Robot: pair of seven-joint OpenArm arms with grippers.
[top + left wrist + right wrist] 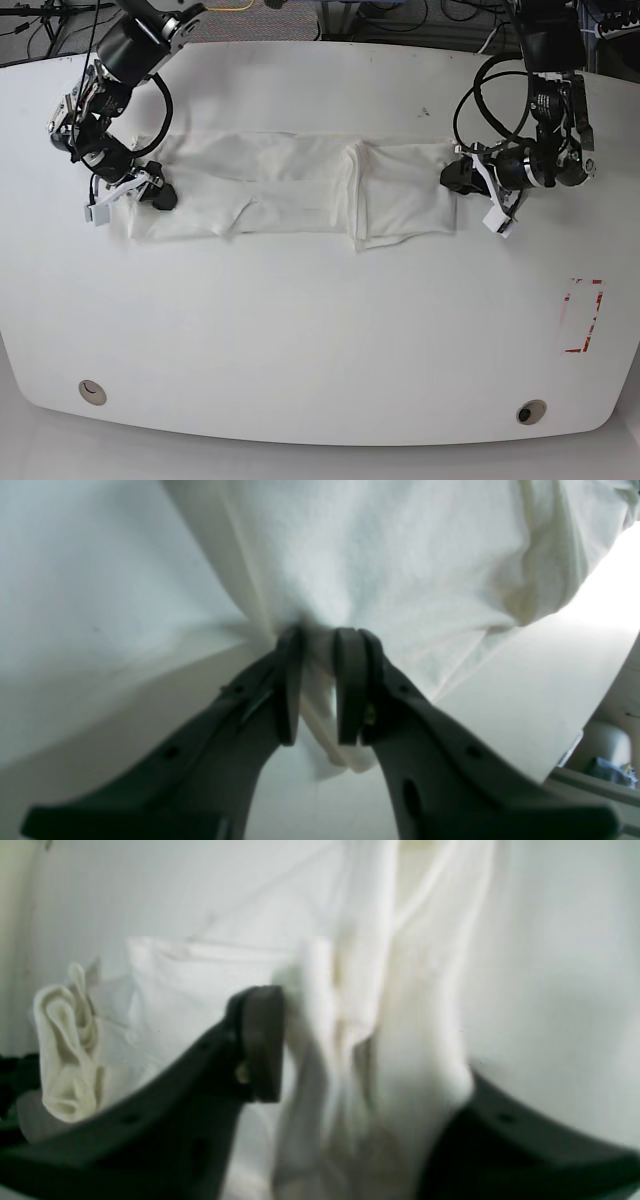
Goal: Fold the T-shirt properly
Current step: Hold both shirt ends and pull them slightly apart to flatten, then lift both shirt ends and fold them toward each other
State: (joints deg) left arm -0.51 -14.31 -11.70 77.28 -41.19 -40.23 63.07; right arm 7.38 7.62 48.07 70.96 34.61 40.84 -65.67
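Observation:
The T-shirt [290,185] lies plain white side up as a long folded strip across the far half of the table; its print is not visible. At the strip's right end, my left gripper [452,180] is shut on a pinched fold of the T-shirt [400,555], as the left wrist view shows around the gripper [320,635]. My right gripper [158,192] is at the strip's left end. In the blurred right wrist view, its jaws [365,1035] stand apart with bunched T-shirt [425,990] between them. One finger [260,1040] touches the cloth and the other fingertip is hidden behind it.
The white table [320,330] stretches toward the front edge below the shirt. A red rectangular marking [583,315] sits at the right. Two round holes [91,391] [531,411] lie near the front edge. Cables hang behind the far edge.

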